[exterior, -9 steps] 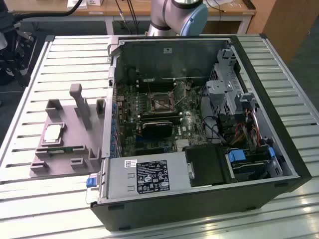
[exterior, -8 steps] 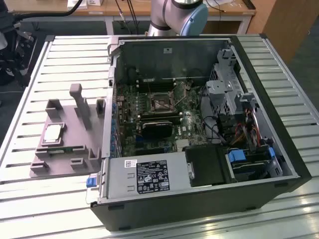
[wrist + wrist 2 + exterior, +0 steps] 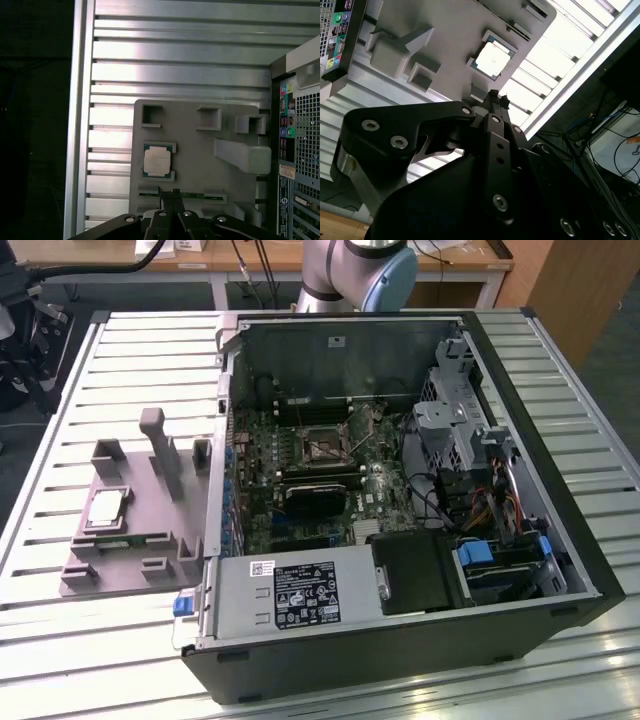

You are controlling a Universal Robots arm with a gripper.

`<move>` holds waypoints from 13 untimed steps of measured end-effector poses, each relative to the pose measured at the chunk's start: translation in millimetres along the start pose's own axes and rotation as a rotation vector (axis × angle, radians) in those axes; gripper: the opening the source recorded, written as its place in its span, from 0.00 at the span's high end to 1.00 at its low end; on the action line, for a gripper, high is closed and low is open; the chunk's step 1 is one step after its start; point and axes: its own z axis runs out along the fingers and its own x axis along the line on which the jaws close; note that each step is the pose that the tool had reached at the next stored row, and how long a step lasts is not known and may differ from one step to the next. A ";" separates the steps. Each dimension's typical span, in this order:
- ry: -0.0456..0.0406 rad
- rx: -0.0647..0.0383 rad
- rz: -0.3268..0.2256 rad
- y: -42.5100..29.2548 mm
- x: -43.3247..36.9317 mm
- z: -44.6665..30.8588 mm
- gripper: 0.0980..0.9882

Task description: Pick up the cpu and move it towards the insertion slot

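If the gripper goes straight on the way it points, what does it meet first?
Probably the grey holder plate, close beside the cpu; depth is unclear, so the gripper could meet the chip itself.

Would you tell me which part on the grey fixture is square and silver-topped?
The cpu; the memory stick beside it is long, narrow and green.

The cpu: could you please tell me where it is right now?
In the exterior view, the cpu lies on the grey fixture plate, at that view's left, outside the open computer case.
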 end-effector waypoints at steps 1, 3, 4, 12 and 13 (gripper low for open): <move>0.0000 0.000 0.000 0.0 0.0 0.0 1.00; 0.0000 0.000 0.000 0.0 0.0 0.0 1.00; 0.0000 0.000 0.000 0.0 0.0 0.0 1.00; -0.0049 0.000 0.000 -0.8 2.6 11.7 1.00; -0.0052 0.000 0.000 -1.0 3.2 13.5 1.00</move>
